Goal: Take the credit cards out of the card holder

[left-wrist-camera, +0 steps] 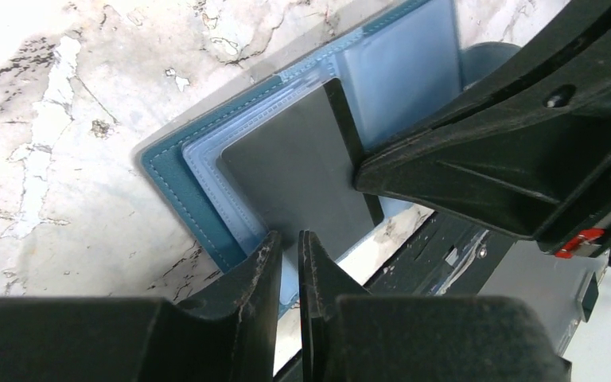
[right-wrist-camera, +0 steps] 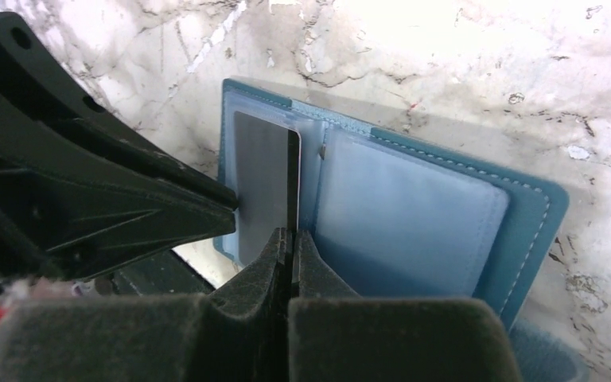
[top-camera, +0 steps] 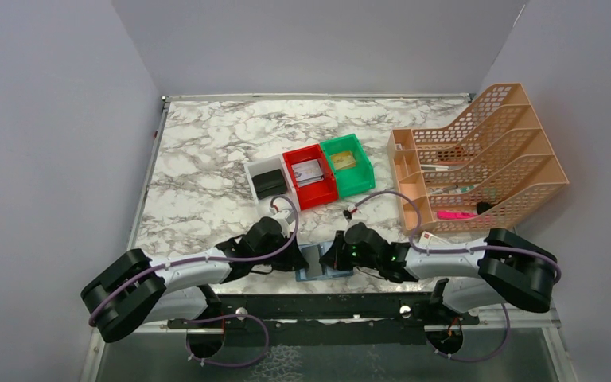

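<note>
— Question: where's the card holder (top-camera: 322,263)?
— Lying open at the near edge of the marble table (top-camera: 207,159), about midway along that edge.
— And the right gripper (right-wrist-camera: 290,239)?
— Pinched tight on the edge of a dark grey card (right-wrist-camera: 262,183) that sits on the holder's inside.
— The left gripper (left-wrist-camera: 288,255)?
— Jaws nearly together at the holder's left edge, just a slit. Whether they grip anything, I cannot tell.

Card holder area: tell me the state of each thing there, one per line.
card holder: open, flat on the marble table.
dark card: on the holder, edge pinched by the right fingers.
right fingers: shut on the dark card.
left fingers: nearly shut on the card holder's edge.
</note>
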